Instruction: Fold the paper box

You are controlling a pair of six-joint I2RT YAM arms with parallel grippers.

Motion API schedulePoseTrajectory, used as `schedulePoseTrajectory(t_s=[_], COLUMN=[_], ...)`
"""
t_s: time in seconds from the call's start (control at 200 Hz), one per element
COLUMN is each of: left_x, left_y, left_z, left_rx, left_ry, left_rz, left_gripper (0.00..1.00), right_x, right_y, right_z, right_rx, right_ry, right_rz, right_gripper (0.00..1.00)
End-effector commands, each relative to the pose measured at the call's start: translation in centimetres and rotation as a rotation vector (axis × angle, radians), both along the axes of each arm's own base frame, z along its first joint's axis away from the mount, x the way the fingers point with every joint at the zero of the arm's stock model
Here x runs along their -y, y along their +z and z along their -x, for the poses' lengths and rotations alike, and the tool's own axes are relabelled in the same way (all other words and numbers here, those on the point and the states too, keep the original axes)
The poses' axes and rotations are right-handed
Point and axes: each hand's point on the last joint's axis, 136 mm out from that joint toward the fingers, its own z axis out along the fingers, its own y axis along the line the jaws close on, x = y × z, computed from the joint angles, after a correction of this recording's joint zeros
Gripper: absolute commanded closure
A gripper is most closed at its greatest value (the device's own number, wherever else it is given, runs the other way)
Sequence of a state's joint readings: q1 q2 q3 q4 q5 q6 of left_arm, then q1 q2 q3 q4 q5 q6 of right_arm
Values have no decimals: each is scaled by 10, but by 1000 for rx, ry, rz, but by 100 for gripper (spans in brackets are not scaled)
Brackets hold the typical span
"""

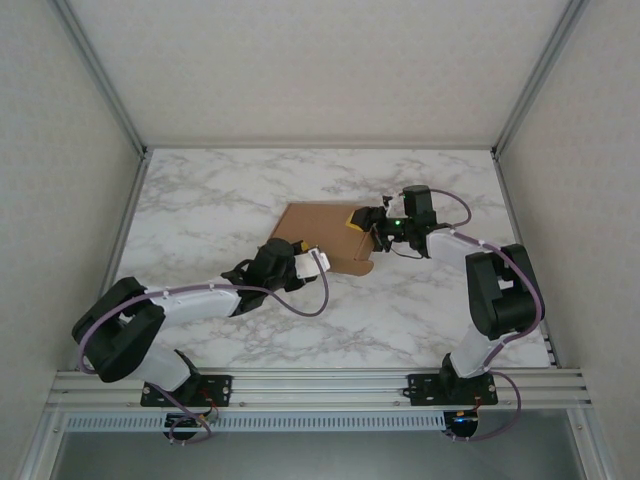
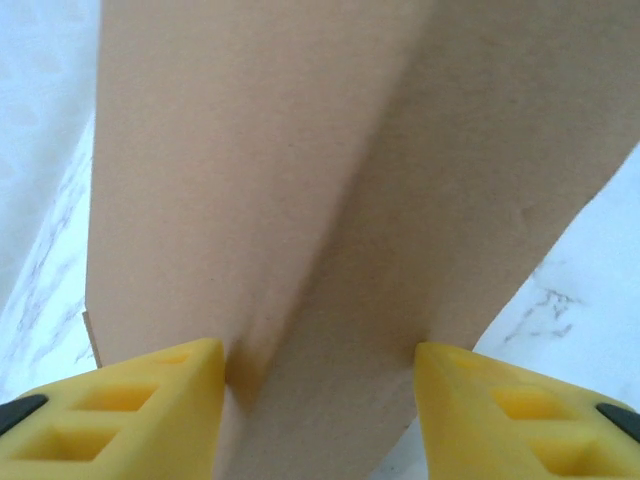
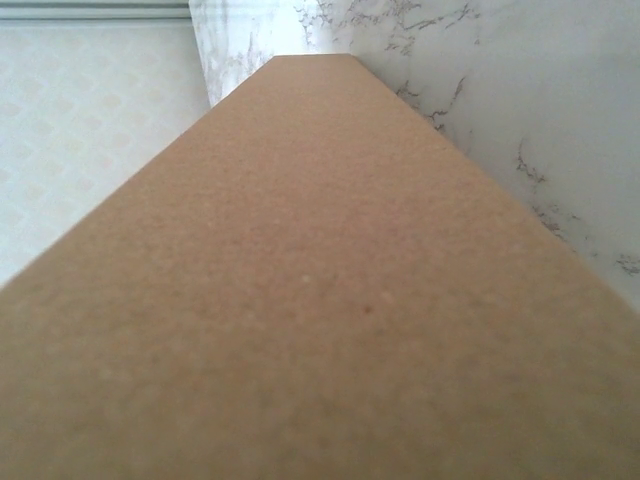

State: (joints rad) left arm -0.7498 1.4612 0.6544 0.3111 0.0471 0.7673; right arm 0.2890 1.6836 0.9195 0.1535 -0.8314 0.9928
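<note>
**Q:** Left gripper (image 2: 318,385): how do its jaws stand?

**A:** Left wrist view. Two yellow fingers (image 2: 150,410) stand apart at the lower edge, one at each side. Brown card of the box (image 1: 318,232) spans the gap between them and runs on upward. Whether the fingers press the card or merely flank it cannot be told.

**Q:** The card in that view?

**A:** A soft crease (image 2: 330,250) runs from the upper right down into the gap. It divides a lighter left panel from a darker right one. The marble table (image 2: 590,270) shows at both sides.

**Q:** Right gripper (image 1: 362,224)?

**A:** Top view. It meets the right edge of the box, with a patch of yellow at the contact. The jaws are too small to read, so open or closed cannot be told. Right wrist view: a flat brown panel begins close to the lens and narrows away, with marble to its right and a pale wall (image 3: 90,130) to its left.

**Q:** Position of the box?

**A:** On the table, slightly right of centre, between the two grippers. The left gripper is at its near left corner and the right gripper at its right side. The main panel lies roughly flat. A rounded tab (image 1: 358,266) projects at the near right corner.
</note>
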Motion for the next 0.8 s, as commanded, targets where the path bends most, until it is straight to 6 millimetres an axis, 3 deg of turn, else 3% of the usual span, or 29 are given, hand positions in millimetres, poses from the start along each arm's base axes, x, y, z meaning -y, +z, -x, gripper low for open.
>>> schedulePoseTrajectory(t_s=[0.0,0.21,0.31,0.376,0.616,0.796], left_x=[20,21,16,13,-1,-12], left_y=[7,12,18,26,38,68], left_z=[21,16,3,-2,-19,-33], left_rx=[-39,-19,43,106,281,503], left_ry=[-166,-157,-85,-54,58,166], left_rz=[-1,10,33,66,68,79], left_gripper=[48,45,31,28,26,25], right_x=[-12,-12,-13,-14,-14,-17], right_y=[29,39,46,49,62,74], right_z=[15,16,15,16,16,17], right_rx=[13,14,11,9,0,-6], right_ry=[55,45,38,34,8,-7], right_rz=[-80,-114,-148,-166,-223,-269], right_gripper=[46,45,44,44,42,42])
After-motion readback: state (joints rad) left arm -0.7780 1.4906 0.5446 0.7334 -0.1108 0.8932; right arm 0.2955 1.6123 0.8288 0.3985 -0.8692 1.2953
